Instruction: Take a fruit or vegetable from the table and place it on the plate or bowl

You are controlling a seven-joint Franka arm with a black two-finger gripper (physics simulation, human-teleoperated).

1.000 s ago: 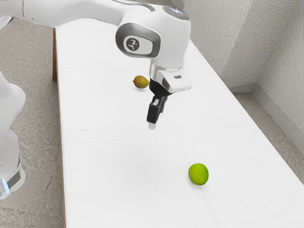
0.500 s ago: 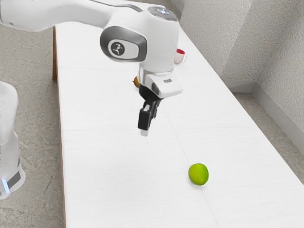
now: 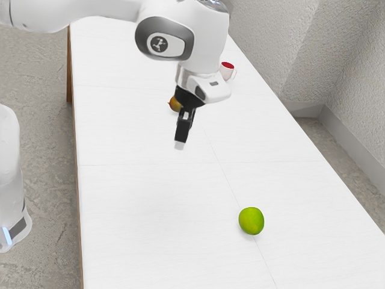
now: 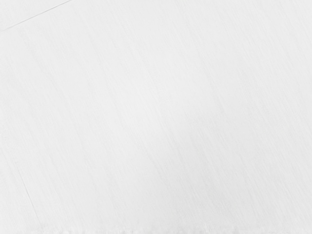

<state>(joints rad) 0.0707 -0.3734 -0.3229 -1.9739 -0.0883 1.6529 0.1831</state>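
The green lime (image 3: pixel 251 220) lies on the white bench (image 3: pixel 132 211), in the near part of the top, on a faint seam (image 3: pixel 231 186) that runs along the surface. Open bench lies all round it. A brownish fruit (image 3: pixel 174 103) sits farther back, half hidden behind the hand. At about 2 o'clock from it stands a small white vessel (image 3: pixel 227 70) with a red inside, cup or bowl I cannot tell, close to the bench edge that faces the wall (image 3: pixel 337 48).

The Franka arm (image 3: pixel 180 36) comes in from the exterior view's upper left. Its last joints are bent so that the hand (image 3: pixel 207 91) points down, leaning slightly toward 7 o'clock. The fingers (image 3: pixel 179 139) hang free above the bench. The green lime is at about 5 o'clock from them, well apart, and the brownish fruit is near, at 12 o'clock. They show edge-on as one dark strip with a pale tip, so whether they stand apart or together cannot be told.

One long bench edge, with a brown side, runs at 9 o'clock from the fingers, and the opposite edge at 3 o'clock, with grey floor (image 3: pixel 36 120) beyond both. Under the hand, the wrist view shows plain white bench (image 4: pixel 156 117) crossed by a thin seam (image 4: pixel 34 14).
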